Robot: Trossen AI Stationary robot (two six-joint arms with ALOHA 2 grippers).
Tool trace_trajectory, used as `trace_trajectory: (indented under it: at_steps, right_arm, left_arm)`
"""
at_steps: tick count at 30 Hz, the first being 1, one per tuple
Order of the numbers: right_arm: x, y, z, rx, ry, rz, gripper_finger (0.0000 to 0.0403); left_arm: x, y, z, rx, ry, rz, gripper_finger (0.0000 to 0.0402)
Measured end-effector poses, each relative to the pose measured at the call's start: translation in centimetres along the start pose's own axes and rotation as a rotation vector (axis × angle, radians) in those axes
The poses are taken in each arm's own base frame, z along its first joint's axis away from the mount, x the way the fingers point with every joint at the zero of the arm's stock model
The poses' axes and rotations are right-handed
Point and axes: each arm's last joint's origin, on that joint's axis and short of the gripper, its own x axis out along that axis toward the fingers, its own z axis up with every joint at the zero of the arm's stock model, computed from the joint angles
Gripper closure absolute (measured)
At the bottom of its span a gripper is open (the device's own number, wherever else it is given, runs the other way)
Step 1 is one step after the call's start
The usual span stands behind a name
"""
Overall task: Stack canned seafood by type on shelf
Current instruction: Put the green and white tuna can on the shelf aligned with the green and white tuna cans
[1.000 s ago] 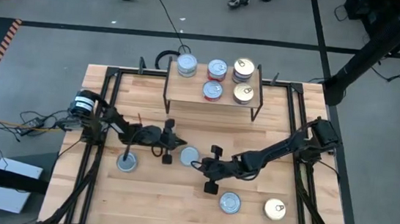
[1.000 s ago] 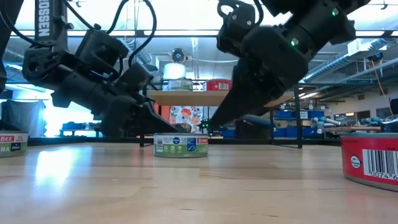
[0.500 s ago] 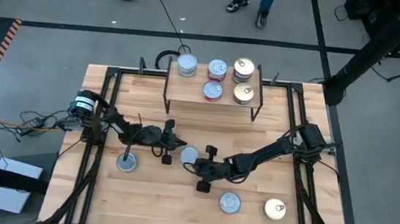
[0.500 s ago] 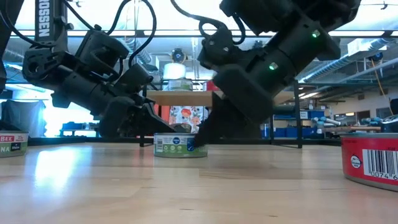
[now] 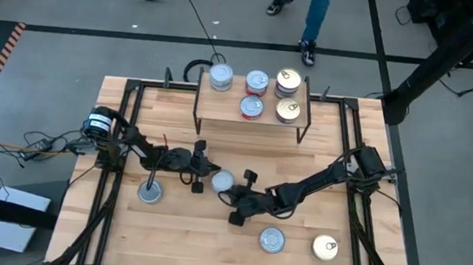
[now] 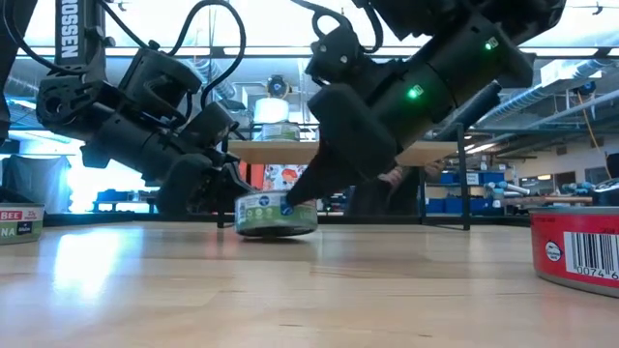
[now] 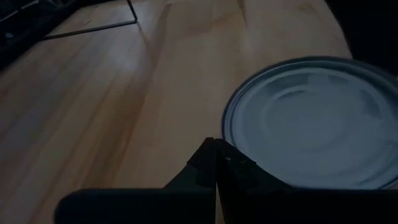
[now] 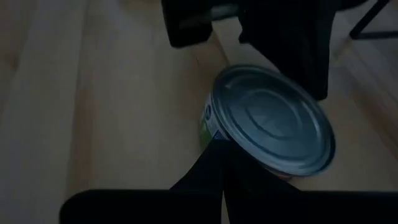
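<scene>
High view: the light slatted wooden bench [image 5: 208,243] carries a small light-wood shelf on black wire legs [image 5: 221,107] at its far edge. On the shelf stand a silver-topped tin [image 5: 220,77], two red-labelled tins [image 5: 257,82] and [image 5: 251,106], and two gold pull-tab tins [image 5: 287,82] and [image 5: 287,110]. A flat round silver-blue tin [image 5: 221,181] lies mid-bench between the two claws. The left claw [image 5: 206,176] sits just left of it, the right claw [image 5: 232,198] just to its near right. Loose on the bench: a silver tin [image 5: 151,192] near left, another silver tin [image 5: 271,239] and a gold-topped tin [image 5: 325,247] near right. A person's legs [image 5: 314,9] show on the floor beyond the bench.

Low view: the silver-blue tin [image 6: 277,215] is tilted, its right edge raised off the bench, with the right claw [image 6: 293,198] touching its right side. The left claw [image 6: 230,188] is at its left side. A red-labelled tin [image 6: 576,249] stands at far right of frame.

Left wrist view: the left claw [image 7: 216,163] is clenched, tips together, touching the tin's rim [image 7: 311,121].

Right wrist view: the right claw [image 8: 224,163] is clenched, tips pressed against the tilted tin [image 8: 270,124], grasping nothing.
</scene>
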Motion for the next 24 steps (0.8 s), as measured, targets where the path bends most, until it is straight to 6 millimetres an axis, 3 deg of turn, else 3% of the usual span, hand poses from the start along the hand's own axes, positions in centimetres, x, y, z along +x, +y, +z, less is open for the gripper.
trace_trajectory:
  at_steps: [10,24]
  right_arm:
    - [0.0,-0.2,1.5,0.072,-0.118,-0.004,0.0395]
    - [-0.5,-1.4,2.6,0.207,-0.133,-0.028,0.0394]
  left_arm:
    - [0.0,-0.1,-0.2,0.005,0.022,-0.024,0.0396]
    - [-0.1,-0.4,-0.1,0.025,0.009,-0.071,0.0396]
